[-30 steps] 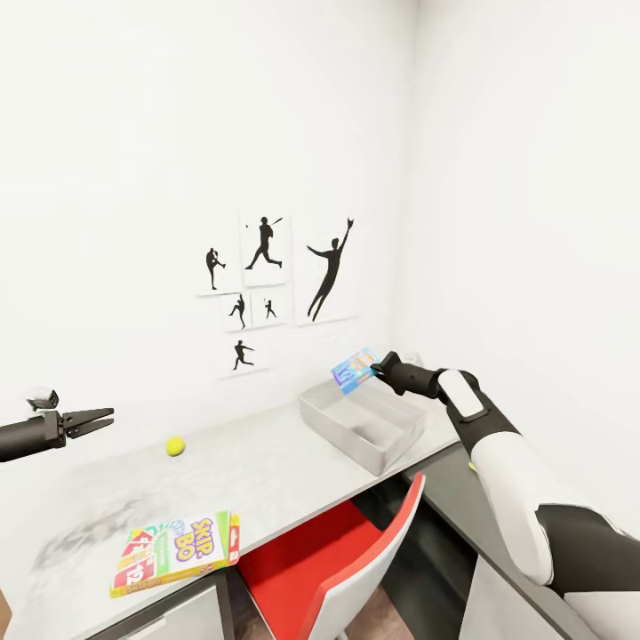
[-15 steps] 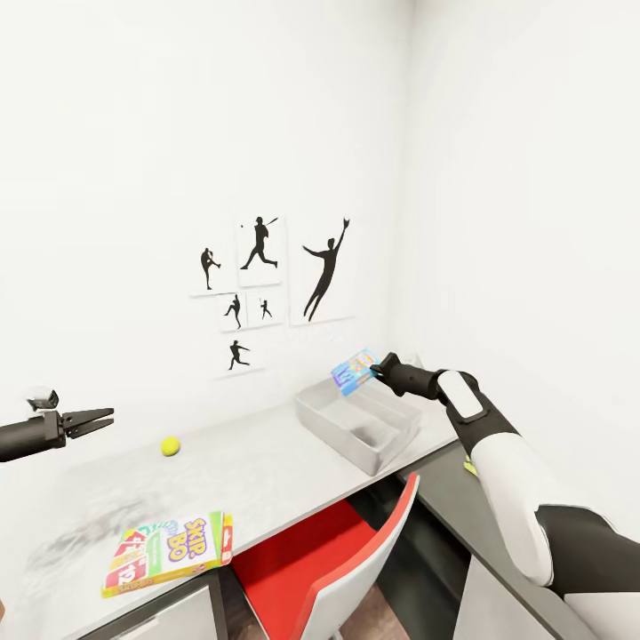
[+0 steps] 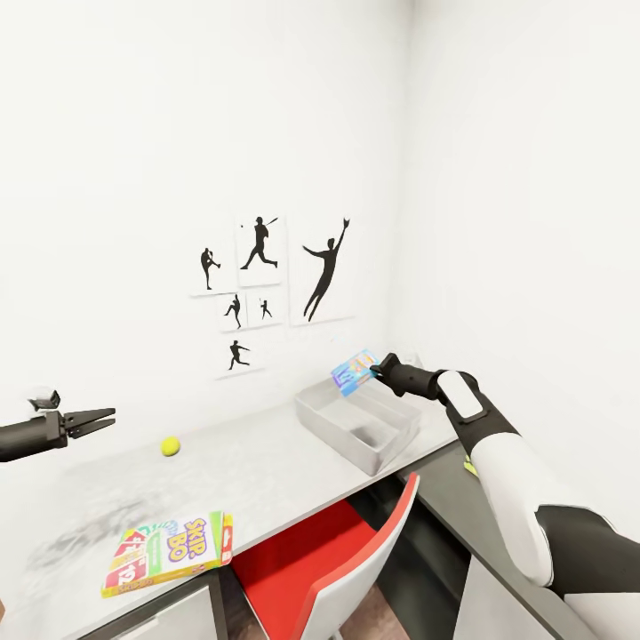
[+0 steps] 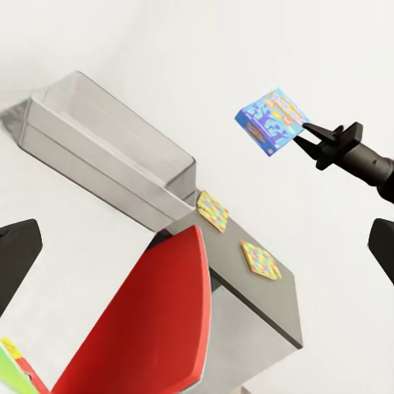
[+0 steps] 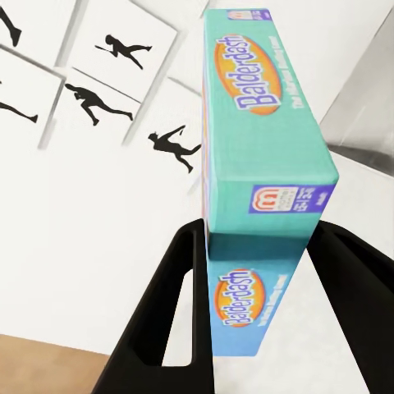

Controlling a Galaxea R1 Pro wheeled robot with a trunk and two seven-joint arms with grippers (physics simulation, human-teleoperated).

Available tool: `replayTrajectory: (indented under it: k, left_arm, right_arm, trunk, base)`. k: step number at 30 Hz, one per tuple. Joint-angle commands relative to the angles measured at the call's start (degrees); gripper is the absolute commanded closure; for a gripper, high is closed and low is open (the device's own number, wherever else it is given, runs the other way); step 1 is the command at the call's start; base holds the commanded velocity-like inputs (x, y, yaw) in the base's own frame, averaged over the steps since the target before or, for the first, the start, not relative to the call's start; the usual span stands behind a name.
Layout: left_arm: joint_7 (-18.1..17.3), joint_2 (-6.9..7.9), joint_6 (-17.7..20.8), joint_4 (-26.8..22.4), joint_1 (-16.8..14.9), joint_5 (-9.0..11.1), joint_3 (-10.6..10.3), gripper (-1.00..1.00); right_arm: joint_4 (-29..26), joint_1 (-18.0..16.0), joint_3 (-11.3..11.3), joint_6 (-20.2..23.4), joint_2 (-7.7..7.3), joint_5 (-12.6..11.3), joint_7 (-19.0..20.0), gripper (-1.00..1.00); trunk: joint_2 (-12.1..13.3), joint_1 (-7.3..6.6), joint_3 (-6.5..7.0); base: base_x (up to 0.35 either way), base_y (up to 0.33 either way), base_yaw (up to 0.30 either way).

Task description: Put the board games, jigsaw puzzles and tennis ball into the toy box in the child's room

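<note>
The right gripper is clamping its two black fingers on one edge of a small, flat blue board game box, which is hanging tilted just above the shallow pale grey toy box on the long grey table — the bin lying directly below. The left gripper is hovering well apart, parted and empty — a yellow-green tennis ball nearby
</note>
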Motion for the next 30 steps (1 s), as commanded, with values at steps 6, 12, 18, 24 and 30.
replayTrajectory:
  k: [6, 12, 18, 24, 30]
  left_arm:
    - [-0.23, -0.09, 0.61, 0.01, -0.01, -0.05, -0.04, -1.0]
    - [-0.23, -0.09, 0.59, 0.01, -0.05, -0.05, 0.03, -1.0]
    - [-0.23, -0.1, 0.59, 0.01, -0.04, -0.05, -0.02, -1.0]
    - [-0.23, -0.09, 0.53, 0.01, 0.01, -0.05, 0.04, -1.0]
    - [-0.23, -0.16, 0.55, 0.01, -0.02, -0.05, -0.04, -1.0]
  right_arm:
    - [0.02, -0.02, -0.26, 0.33, 0.02, 0.28, 0.31, 1.0]
    - [0.02, -0.02, -0.2, 0.34, 0.02, 0.28, 0.31, 1.0]
    - [0.02, 0.01, -0.2, 0.3, 0.02, 0.33, 0.31, 1.0]
    - [0.02, 0.05, -0.19, 0.33, 0.02, 0.28, 0.31, 1.0]
    - [0.02, 0.07, -0.23, 0.33, 0.02, 0.28, 0.4, 1.0]
  trunk:
    - [-0.04, 0.02, -0.03]
    - [-0.04, 0.02, -0.08]
    - [-0.04, 0.02, -0.11]
    - [-0.04, 0.02, -0.11]
    - [-0.04, 0.02, -0.21]
  base:
    - [0.128, -0.039, 0.001]
    - [0.051, -0.015, 0.157]
    - [0.163, -0.002, 0.117]
    - [0.083, 0.0, 0.013]
    - [0.116, -0.078, 0.001]
